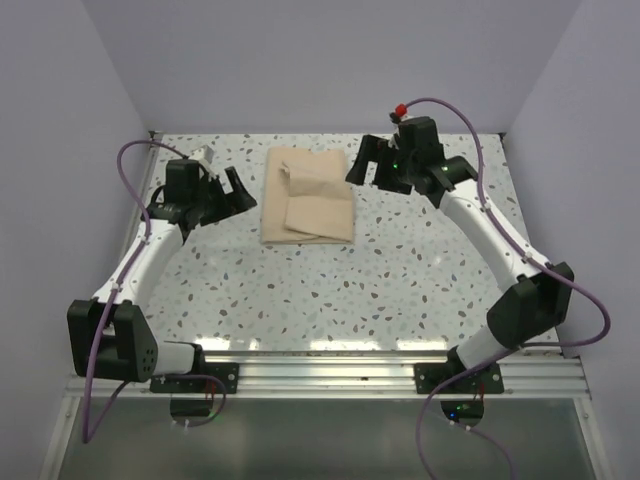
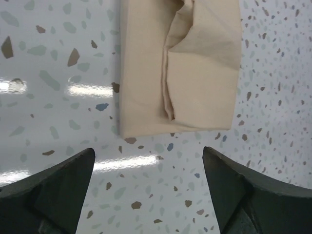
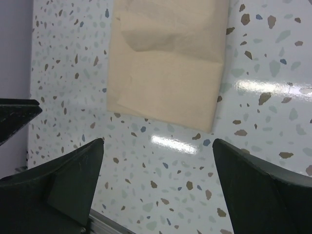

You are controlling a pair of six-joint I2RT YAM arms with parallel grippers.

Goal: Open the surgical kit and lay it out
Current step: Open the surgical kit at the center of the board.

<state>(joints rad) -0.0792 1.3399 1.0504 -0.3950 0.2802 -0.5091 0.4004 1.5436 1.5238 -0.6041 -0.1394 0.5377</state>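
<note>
The tan cloth wrap [image 1: 307,195] lies folded shut at the middle back of the speckled table. It also shows in the left wrist view [image 2: 180,68] and the right wrist view [image 3: 168,58]. The steel tray and the instruments are hidden. My left gripper [image 1: 243,193] is open and empty, just left of the wrap, a little apart from its edge. My right gripper [image 1: 363,165] is open and empty, just right of the wrap's far corner. In both wrist views the jaws stand wide apart over bare table.
Lilac walls close in the table [image 1: 300,290] at the back and both sides. A metal rail [image 1: 330,365] runs along the near edge with both arm bases on it. A purple cable loops off each arm.
</note>
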